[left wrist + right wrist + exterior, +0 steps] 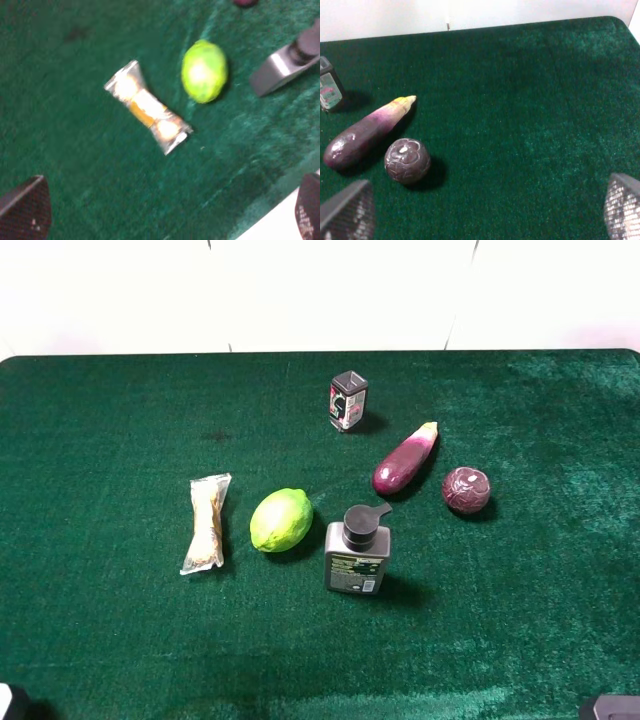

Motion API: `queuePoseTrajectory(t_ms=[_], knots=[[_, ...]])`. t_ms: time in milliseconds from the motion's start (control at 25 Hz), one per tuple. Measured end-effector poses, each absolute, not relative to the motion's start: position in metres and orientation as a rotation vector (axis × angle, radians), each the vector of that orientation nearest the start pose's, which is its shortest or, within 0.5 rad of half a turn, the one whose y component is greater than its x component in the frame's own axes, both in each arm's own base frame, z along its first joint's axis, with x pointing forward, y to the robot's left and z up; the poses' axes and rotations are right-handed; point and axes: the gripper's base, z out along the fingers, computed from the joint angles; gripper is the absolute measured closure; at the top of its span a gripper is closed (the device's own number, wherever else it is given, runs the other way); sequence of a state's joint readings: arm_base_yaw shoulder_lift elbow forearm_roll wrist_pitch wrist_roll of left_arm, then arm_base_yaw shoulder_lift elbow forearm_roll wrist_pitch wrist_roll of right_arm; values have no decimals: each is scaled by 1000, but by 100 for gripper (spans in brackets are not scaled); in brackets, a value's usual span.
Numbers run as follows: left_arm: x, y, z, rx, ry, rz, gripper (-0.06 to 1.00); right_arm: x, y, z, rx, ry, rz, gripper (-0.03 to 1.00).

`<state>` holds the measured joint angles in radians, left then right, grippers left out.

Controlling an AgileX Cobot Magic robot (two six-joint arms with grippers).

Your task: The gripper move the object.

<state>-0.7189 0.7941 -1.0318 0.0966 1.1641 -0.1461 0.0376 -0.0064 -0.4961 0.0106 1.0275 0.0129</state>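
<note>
**Bottle untouched, both hands back at the near edge**

The object, a flat grey bottle with a black pump cap, stands upright near the middle of the green tabletop, a little toward the near side, its label facing the near edge. Pump spout points to the far right. Nothing grips it.

Close on its left, just beside it but apart: a lime. Further left, a wrapped snack bar lying lengthwise. Beyond the bottle on the far right, a purple eggplant, and right of that a dark red round fruit. Farthest back, a small black can with a red-white label, well apart from the bottle.

Left hand: fingertips spread wide, holding nothing, hanging over the near-left tabletop with the snack bar and lime ahead of it; the bottle shows only at the margin of that view. Right hand: likewise wide and empty, looking over the eggplant and round fruit.

Judgement: the approach has not begun. The bottle is flat, so closing across its thin faces should give the surest hold; a grip low on the body, below the cap, would keep it from tipping. Coming in from the right avoids nudging the lime. Which hand will go is not shown.
</note>
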Motion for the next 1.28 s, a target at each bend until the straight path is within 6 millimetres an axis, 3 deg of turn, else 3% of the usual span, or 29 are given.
queuePoseTrajectory(t_ms=[360, 600, 920, 1280], knots=[[72, -23, 361, 403, 2320, -114, -5, -4, 1, 279, -25, 2009, 45, 27], [44, -3, 325, 203, 2322, -34, -5, -4, 1, 279, -25, 2009, 45, 27], [19, 4, 279, 15, 2227, 23, -5, -4, 1, 279, -25, 2009, 45, 27], [-6, 2, 277, -4, 2045, 33, -5, -4, 1, 279, -25, 2009, 45, 27]])
